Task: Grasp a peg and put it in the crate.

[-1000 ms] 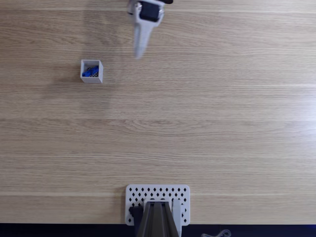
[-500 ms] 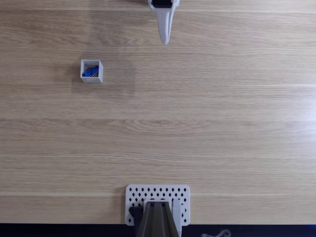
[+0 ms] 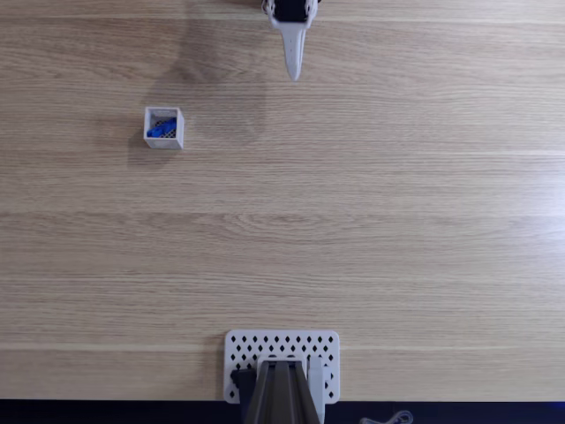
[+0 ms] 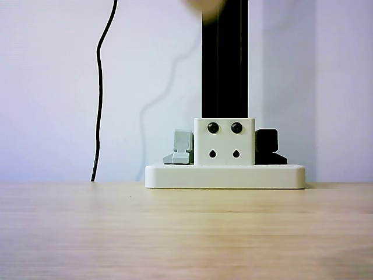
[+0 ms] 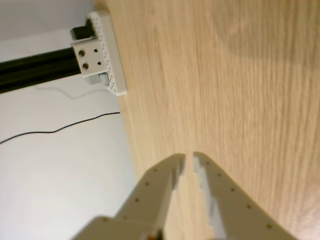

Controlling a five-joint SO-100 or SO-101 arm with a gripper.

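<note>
The white crate (image 3: 164, 127) stands at the left of the wooden table in the fixed view. The blue peg (image 3: 161, 130) lies inside it on the dark mesh bottom. My gripper (image 3: 294, 75) hangs at the top middle of that view, well right of the crate and pointing down the picture, with its white fingers together. In the wrist view the gripper (image 5: 188, 159) has only a thin slit between its fingertips (image 5: 176, 165) and holds nothing, with bare wood beneath it.
A white perforated plate (image 3: 282, 346) carrying a black post (image 3: 281, 397) sits at the table's near edge. The same plate (image 4: 224, 175) and post (image 4: 224, 58) face the other view, and the plate (image 5: 107, 55) appears top left in the wrist view. A black cable (image 4: 99, 116) hangs on the wall.
My gripper swung to the right, away from the crate, and straightened from a tilt; over the last half second it barely moved. The peg stays in the crate.
</note>
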